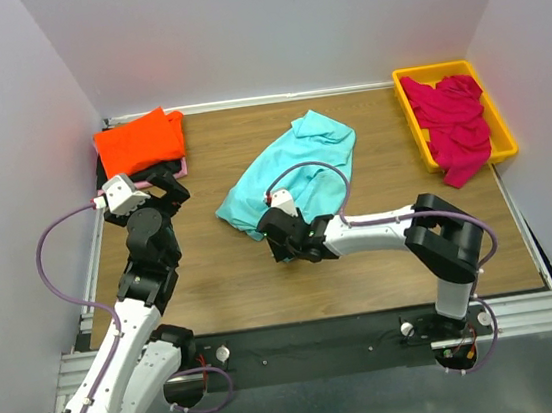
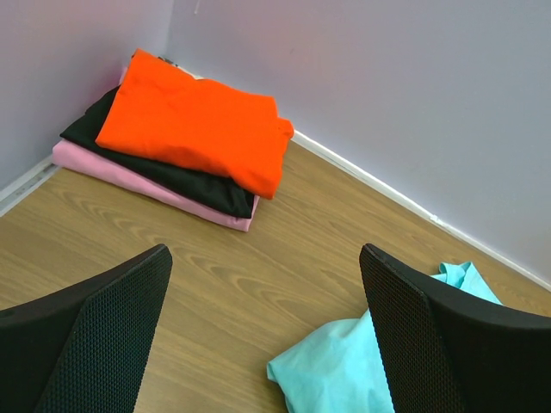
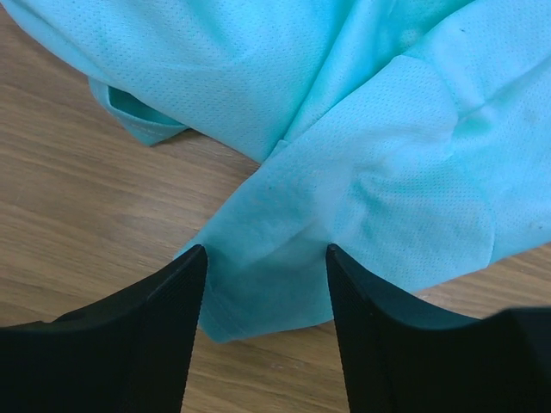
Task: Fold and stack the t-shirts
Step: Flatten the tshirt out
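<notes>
A crumpled turquoise t-shirt (image 1: 292, 172) lies mid-table. My right gripper (image 1: 277, 234) is open at its near edge, with a flap of the turquoise cloth (image 3: 284, 267) lying between the spread fingers; it has no hold on it. My left gripper (image 1: 167, 178) is open and empty above the table's left side, next to a folded stack in the far left corner: an orange-red t-shirt (image 2: 194, 120) on a black one (image 2: 164, 176) on a pale pink one (image 2: 138, 179). The turquoise shirt's corner (image 2: 344, 366) shows by the left gripper's right finger.
A yellow plastic tray (image 1: 408, 120) at the far right holds crumpled magenta t-shirts (image 1: 455, 124). White walls enclose the table on three sides. Bare wood (image 1: 224, 273) lies between the arms and in front of the stack.
</notes>
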Motion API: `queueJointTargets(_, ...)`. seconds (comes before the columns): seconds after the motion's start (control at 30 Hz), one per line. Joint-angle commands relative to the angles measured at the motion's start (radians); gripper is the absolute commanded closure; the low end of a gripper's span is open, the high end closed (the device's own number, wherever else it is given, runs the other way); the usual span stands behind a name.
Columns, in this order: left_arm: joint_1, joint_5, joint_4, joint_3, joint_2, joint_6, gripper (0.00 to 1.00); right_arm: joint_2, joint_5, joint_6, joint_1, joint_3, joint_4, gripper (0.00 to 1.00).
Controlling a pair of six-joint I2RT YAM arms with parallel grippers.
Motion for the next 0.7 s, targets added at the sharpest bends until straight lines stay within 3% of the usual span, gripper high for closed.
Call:
queueJointTargets(0.0,-0.001,-0.002,0.002,-0.003,-0.01,-0.001,0.03,0.017,-0.028,0.02,0.003,0.036,0.032,0.4)
queueJointTargets(0.23,-0.001,-0.002,0.002,-0.006,-0.022,-0.001,0.03,0.02,-0.025,0.025,0.003,0.034,0.035,0.52)
queueJointTargets(0.37,-0.001,0.0,0.002,-0.004,-0.021,-0.003,0.03,0.003,-0.013,0.026,0.003,0.025,0.035,0.74)
queueJointTargets(0.67,-0.001,0.0,0.002,-0.006,-0.018,-0.001,0.03,-0.043,0.023,0.026,0.003,0.002,0.034,0.97)
